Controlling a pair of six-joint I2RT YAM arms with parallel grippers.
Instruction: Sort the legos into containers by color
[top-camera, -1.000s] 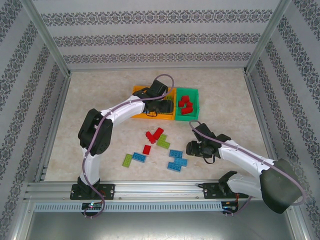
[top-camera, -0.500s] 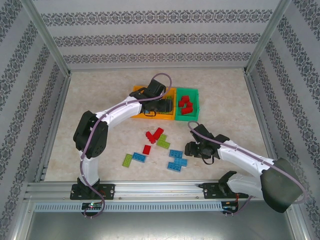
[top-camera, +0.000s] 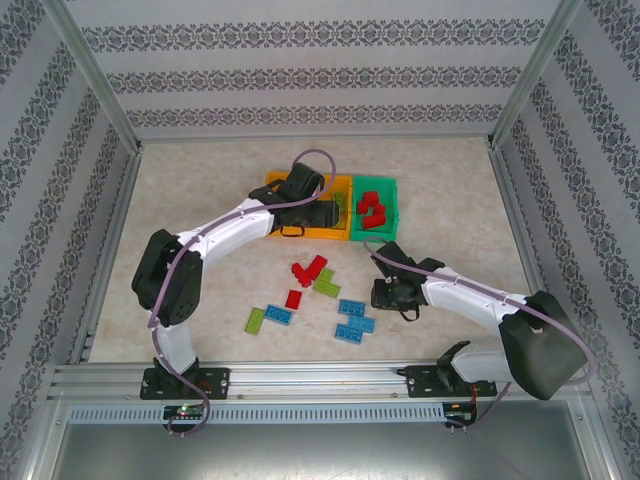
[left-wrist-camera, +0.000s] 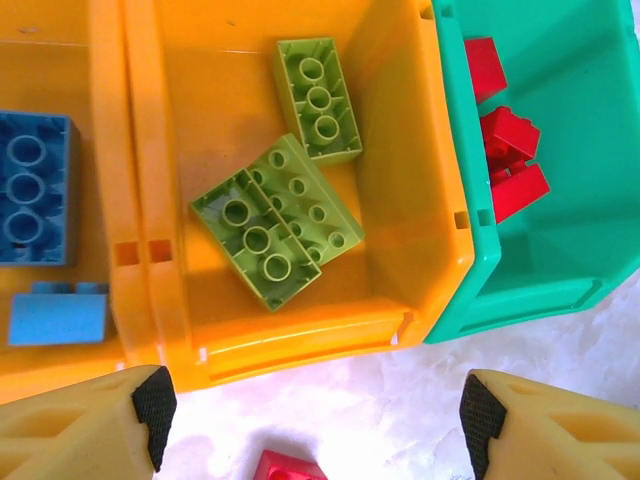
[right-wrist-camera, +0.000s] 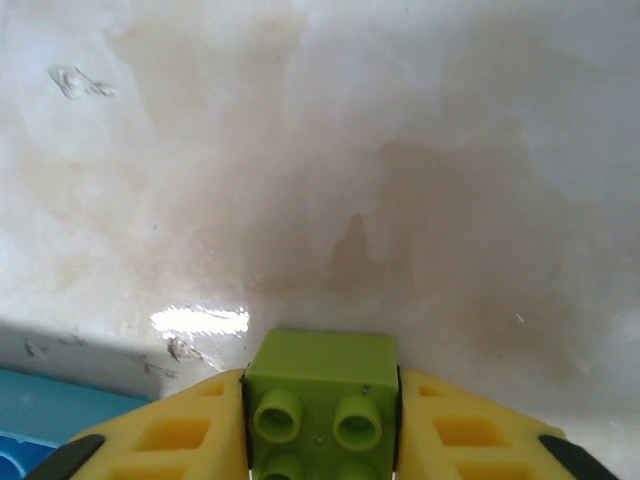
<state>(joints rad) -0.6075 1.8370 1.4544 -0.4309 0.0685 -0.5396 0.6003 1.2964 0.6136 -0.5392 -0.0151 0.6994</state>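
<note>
My right gripper (right-wrist-camera: 320, 425) is shut on a lime green lego (right-wrist-camera: 322, 372) just above the pale table; from above it (top-camera: 384, 293) sits right of the loose legos. My left gripper (left-wrist-camera: 315, 430) is open and holds nothing, hovering at the near rim of the middle orange container (left-wrist-camera: 300, 335), which holds lime green legos (left-wrist-camera: 275, 225). The left orange container (left-wrist-camera: 60, 365) holds blue legos (left-wrist-camera: 35, 190). The green container (left-wrist-camera: 520, 300) holds red legos (left-wrist-camera: 505, 150). Loose red legos (top-camera: 310, 270), green legos (top-camera: 256, 319) and blue legos (top-camera: 352, 320) lie mid-table.
A red brick (left-wrist-camera: 290, 467) lies on the table just below my left fingers. A blue brick (right-wrist-camera: 45, 420) lies left of my right gripper. The containers (top-camera: 378, 181) stand in a row at the back centre, and metal frame rails (top-camera: 300, 378) border the table.
My right gripper has closed on a lime green brick and shifted slightly left. The left arm has drawn back a little over the orange container, its jaws wider.
</note>
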